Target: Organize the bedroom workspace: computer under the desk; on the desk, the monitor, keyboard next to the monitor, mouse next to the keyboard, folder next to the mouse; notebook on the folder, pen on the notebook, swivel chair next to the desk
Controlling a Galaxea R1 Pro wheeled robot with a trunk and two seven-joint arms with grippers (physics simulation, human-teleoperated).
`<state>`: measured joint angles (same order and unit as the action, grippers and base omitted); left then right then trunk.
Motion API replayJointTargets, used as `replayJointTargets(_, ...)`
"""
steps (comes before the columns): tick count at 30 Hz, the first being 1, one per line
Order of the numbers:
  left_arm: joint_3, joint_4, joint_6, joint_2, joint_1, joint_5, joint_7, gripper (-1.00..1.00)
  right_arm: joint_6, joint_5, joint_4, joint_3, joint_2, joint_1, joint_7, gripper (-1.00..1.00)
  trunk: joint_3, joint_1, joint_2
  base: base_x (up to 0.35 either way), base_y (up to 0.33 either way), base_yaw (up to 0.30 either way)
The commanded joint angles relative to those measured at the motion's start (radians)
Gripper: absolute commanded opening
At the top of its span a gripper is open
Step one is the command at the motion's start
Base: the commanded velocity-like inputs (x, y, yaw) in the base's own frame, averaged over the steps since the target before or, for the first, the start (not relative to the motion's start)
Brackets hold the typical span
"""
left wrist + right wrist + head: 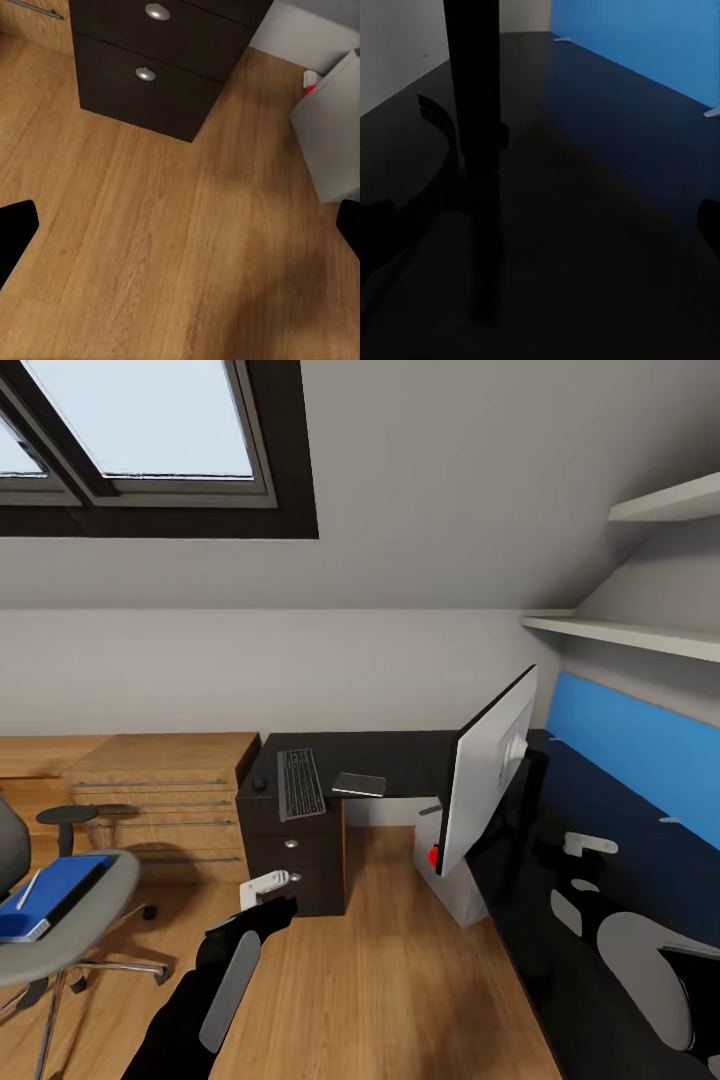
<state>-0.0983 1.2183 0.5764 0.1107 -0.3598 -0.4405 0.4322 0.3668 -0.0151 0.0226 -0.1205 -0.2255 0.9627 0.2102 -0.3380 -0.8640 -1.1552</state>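
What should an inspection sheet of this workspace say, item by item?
Surface: black desk, mostly bare; wood floor below.
Job's things: keyboard and mouse on the desk's end; monitor upright on the desk; computer under it; folder with pen on the swivel chair, apart from the desk.
Clutter: flat grey rectangle beside the keyboard, kind unclear.
Grippers: left gripper open over the floor; right gripper seemingly open over the desk, by the monitor's foot.
Cables: nothing seen.
Surroundings: light-wood drawer unit, skylight, wall shelves, blue panel.
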Motion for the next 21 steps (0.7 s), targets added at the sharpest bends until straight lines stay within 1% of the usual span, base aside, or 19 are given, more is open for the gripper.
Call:
replayJointTargets(1,-0.001,0.001,0.002,0.000,-0.001,-0.010,0.010,1.00,0.005,-0.001,-0.001,-0.005,0.000,0.001,-0.002,1.00,-0.001,0.000,-0.001,0.000,0.000,0.000)
replayJointTargets(4,-0.001,0.001,0.002,0.000,-0.001,-0.010,0.010,1.00,0.006,-0.001,-0.001,-0.005,0.000,0.001,-0.002,1.00,-0.001,0.000,-0.001,0.013,0.000,0.000)
replayJointTargets(7,-0.001,0.001,0.002,0.000,-0.001,-0.010,0.010,1.00,0.006,-0.002,-0.001,-0.005,0.000,0.001,-0.002,1.00,-0.001,0.000,-0.001,0.138,0.000,0.000)
replayJointTargets(11,-0.001,0.001,0.002,0.001,-0.001,-0.010,0.010,1.00,0.006,-0.002,-0.002,-0.005,-0.010,0.001,-0.002,1.00,-0.001,0.000,-0.001,0.259,0.000,0.000)
replayJointTargets(21,-0.003,-0.006,0.002,0.001,-0.001,-0.009,0.010,1.00,0.014,-0.002,-0.002,-0.005,-0.014,0.000,-0.002,1.00,-0.001,0.000,-0.001,0.228,0.000,0.000)
